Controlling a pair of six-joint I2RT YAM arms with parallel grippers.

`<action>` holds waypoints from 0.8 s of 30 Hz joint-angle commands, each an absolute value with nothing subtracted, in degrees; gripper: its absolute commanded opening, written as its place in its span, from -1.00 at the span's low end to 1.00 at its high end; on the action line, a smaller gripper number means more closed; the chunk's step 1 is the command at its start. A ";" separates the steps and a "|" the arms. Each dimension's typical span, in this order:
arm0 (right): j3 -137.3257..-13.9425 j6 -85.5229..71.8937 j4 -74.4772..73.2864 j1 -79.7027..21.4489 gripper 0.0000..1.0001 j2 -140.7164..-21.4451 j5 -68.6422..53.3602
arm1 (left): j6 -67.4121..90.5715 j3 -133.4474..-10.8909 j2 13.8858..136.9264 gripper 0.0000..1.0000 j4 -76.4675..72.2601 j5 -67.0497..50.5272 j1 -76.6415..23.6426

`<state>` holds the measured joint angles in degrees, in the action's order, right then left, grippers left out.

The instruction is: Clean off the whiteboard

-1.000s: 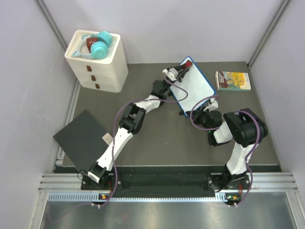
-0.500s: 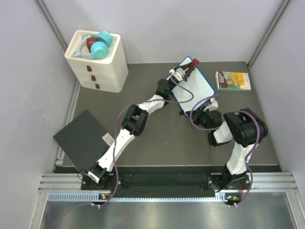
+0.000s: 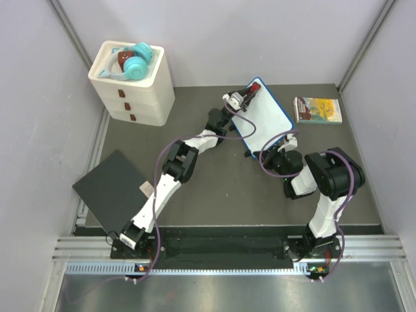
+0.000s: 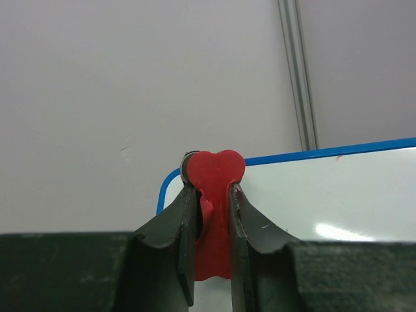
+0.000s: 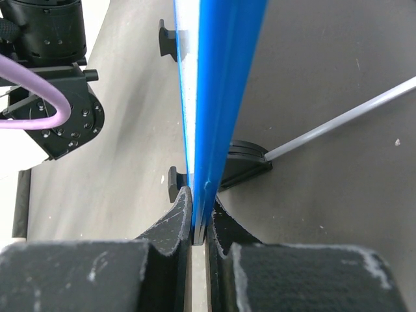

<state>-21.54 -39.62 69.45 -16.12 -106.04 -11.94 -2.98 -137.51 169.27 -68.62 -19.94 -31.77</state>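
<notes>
The whiteboard [image 3: 265,117], white with a thin blue rim, stands tilted at the table's back centre. Its face shows no writing in these views. My left gripper [image 3: 246,95] is shut on a red heart-shaped eraser [image 4: 212,214] and presses it on the board's far left corner [image 4: 170,185]. My right gripper [image 3: 290,138] is shut on the board's near edge, which shows edge-on as a blue strip [image 5: 218,97] between my fingers [image 5: 177,218]. A small black foot [image 5: 169,40] sticks out from the board.
A small colourful book [image 3: 317,109] lies right of the board. A white drawer unit [image 3: 133,84] with teal headphones on top stands at the back left. A flat black square panel [image 3: 112,188] lies at the left. Grey walls enclose the table.
My left gripper swept right along the board's top with the eraser, then came back left to the far left corner. The right gripper and the board have not moved.
</notes>
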 commanded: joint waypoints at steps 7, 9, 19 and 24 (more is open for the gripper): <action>-18.90 -34.28 48.16 -20.21 -1.00 -110.39 -21.36 | -3.69 -140.89 167.79 -1.00 -69.78 -24.26 -35.16; -18.81 -34.28 48.16 -20.21 -1.00 -110.39 -21.53 | -3.43 -140.89 167.70 -1.00 -70.22 -24.00 -35.16; -18.98 -34.19 48.16 -20.21 -1.00 -110.57 -21.53 | -4.75 -131.88 163.31 -1.00 -76.45 -21.45 -32.96; -19.07 -34.01 47.81 -20.21 -1.00 -110.30 -21.18 | -5.27 -114.90 151.65 -1.00 -86.91 -21.80 -30.07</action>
<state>-21.58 -39.86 69.69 -16.12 -106.32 -11.88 -4.67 -124.40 162.80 -74.22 -21.61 -32.77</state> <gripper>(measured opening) 0.037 0.244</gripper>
